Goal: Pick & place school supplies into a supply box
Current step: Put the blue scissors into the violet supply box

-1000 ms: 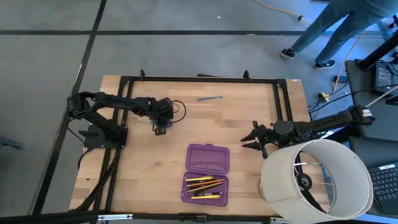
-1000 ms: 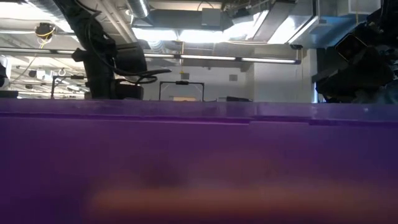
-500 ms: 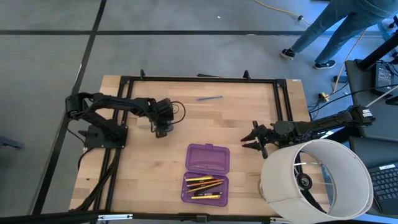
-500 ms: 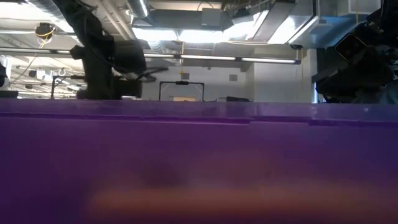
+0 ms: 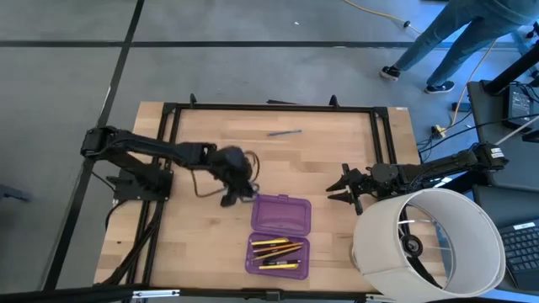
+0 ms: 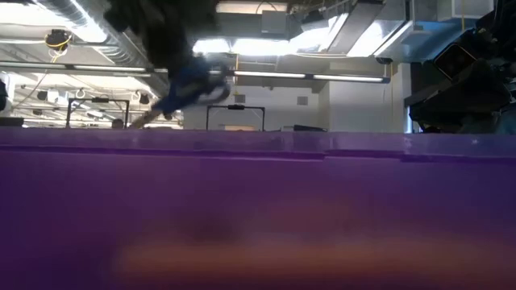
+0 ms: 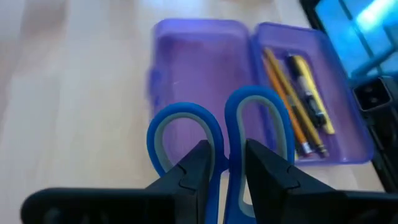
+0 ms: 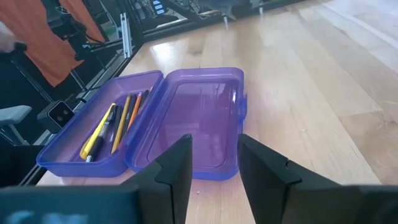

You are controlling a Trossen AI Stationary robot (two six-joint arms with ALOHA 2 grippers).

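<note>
The purple supply box (image 5: 280, 234) lies open on the table. Its near half (image 7: 311, 99) holds yellow pencils and a pen, and its far half (image 8: 205, 112) is bare. My left gripper (image 5: 238, 192) hangs just off the box's far left corner, shut on the blue-handled scissors (image 7: 186, 121), which also show in the low view (image 6: 197, 80). Right of the box, my right gripper (image 5: 345, 189) waits open with nothing between its fingers (image 8: 177, 165). One pen (image 5: 285, 132) lies flat near the table's far edge. My left gripper pinches the scissors between its two fingers, where the two blue handle loops meet (image 7: 224, 140). The fingers slant down from the table's left toward the box. The loops stick out past the fingertips; the blades show in the low view. The scissors are lifted clear of the table.
A large white cylinder (image 5: 429, 244) stands at the near right corner, close to my right arm. A black frame (image 5: 269, 107) runs along the table's far and side edges. A person's legs (image 5: 446, 42) show on the floor beyond the far right corner.
My left gripper has risen from the table's left part and swung toward the near right, up to the box's far left corner, tipping less steeply downward. It has carried the scissors along, lifted clear of the wood. The box has not moved.
</note>
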